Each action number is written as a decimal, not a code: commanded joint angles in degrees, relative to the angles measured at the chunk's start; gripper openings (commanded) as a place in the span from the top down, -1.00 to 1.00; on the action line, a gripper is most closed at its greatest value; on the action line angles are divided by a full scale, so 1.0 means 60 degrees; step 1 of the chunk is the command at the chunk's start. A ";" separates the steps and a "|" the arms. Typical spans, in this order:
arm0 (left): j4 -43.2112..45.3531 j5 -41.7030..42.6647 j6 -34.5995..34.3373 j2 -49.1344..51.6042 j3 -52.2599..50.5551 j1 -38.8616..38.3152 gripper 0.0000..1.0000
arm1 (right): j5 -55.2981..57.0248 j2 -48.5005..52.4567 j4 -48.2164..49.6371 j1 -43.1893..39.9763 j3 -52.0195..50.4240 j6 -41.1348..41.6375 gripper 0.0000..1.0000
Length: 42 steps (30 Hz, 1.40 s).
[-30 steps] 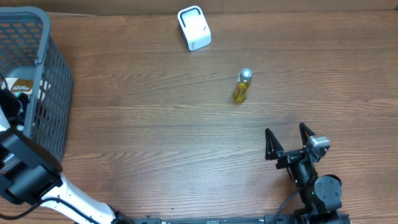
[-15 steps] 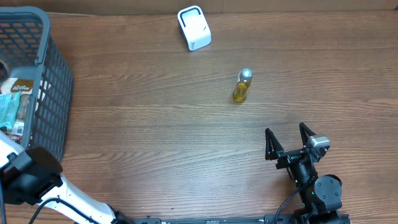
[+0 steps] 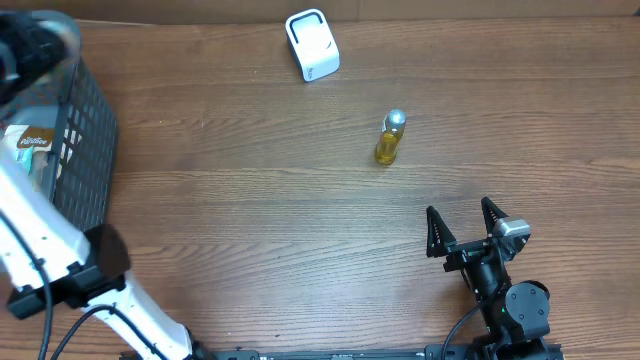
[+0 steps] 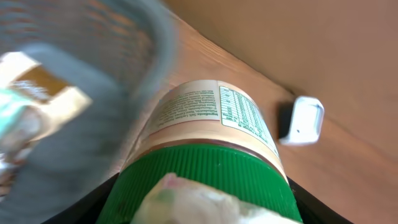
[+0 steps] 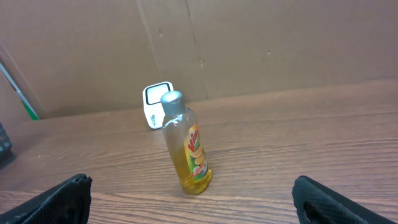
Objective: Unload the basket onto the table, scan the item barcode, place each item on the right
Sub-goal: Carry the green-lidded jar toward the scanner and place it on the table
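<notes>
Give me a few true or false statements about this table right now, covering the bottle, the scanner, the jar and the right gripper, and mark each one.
1. The yellow bottle stands upright on the table. True.
2. The right gripper is closed around the yellow bottle. False: its jaws are open and empty, and it sits apart from the bottle, nearer the table's front edge.
3. The jar in the left wrist view has a green lid. True.
4. The white scanner lies inside the basket. False: it sits on the table near the far edge, well apart from the basket.
5. The yellow bottle has a red cap. False: its cap is silver-grey.
</notes>
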 commanded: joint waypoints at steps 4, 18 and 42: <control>0.0029 -0.0718 -0.0284 -0.0317 0.0106 -0.2466 -0.07 | 0.0080 -0.0047 0.0058 -0.0018 -0.0095 0.0033 -1.00; 0.0266 -0.2386 -0.0736 -0.0240 -0.3610 -0.6765 -0.29 | 0.0080 -0.0047 0.0058 -0.0018 -0.0095 0.0033 -1.00; 0.5781 -0.2918 -0.2623 -0.0240 -1.0921 -0.8881 -0.33 | 0.0080 -0.0047 0.0055 -0.0018 -0.0095 0.0033 -1.00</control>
